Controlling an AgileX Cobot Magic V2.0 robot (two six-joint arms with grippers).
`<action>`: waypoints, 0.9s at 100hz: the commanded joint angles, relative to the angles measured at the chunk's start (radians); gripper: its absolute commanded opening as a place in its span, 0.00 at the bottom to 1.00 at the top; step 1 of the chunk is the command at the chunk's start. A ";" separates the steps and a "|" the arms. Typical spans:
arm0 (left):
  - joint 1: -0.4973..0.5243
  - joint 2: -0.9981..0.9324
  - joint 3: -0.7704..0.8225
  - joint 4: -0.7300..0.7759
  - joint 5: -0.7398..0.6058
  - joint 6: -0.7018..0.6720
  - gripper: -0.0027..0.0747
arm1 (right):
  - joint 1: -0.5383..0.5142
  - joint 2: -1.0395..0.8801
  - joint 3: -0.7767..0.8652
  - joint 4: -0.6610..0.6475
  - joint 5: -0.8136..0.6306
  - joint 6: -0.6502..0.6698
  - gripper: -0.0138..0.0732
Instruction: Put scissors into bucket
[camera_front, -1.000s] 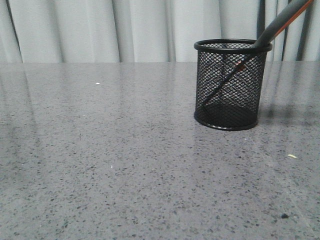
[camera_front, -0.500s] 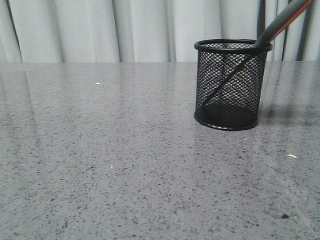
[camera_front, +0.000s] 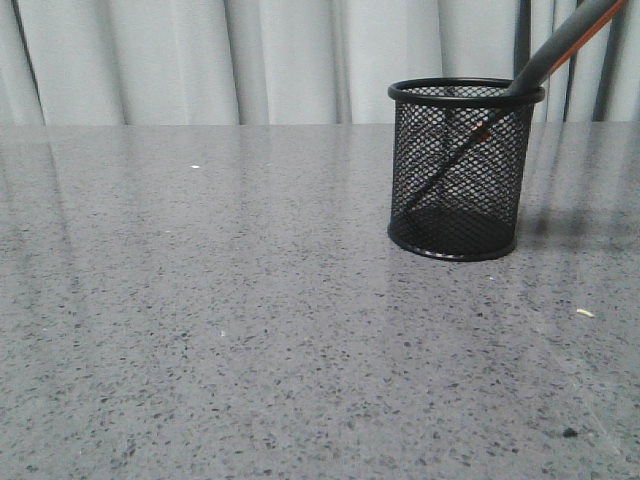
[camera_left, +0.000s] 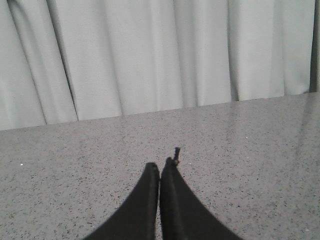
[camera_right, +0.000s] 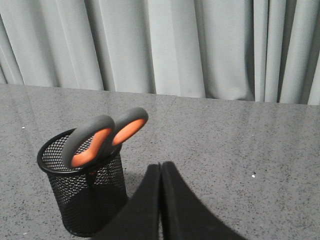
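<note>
Since nothing has shifted over the last second, the job looks done: the left gripper (camera_left: 159, 172) has its fingers pressed together, empty, over the bare table (camera_front: 200, 330). The scissors (camera_front: 560, 45) lean blades-down inside the bucket (camera_front: 460, 170), and the right gripper (camera_right: 160, 172) is likewise closed, empty, beside it.

Looks like a staged test bench or lab: bare speckled grey stone-look tabletop (camera_front: 250, 330) backed wall to wall by pleated pale grey curtains (camera_front: 200, 60).

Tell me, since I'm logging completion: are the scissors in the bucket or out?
In. The scissors stand blades-down inside the bucket, leaning on its rim, handles sticking out above. Neither gripper touches them.
</note>
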 joint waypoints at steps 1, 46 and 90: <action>0.001 0.009 -0.028 -0.010 -0.059 -0.003 0.01 | 0.001 0.006 -0.027 0.006 -0.087 -0.002 0.07; 0.001 0.009 -0.028 -0.005 -0.093 -0.003 0.01 | 0.001 0.006 -0.027 0.006 -0.087 -0.002 0.07; 0.106 -0.217 0.169 0.544 -0.019 -0.659 0.01 | 0.001 0.006 -0.027 0.006 -0.085 -0.002 0.07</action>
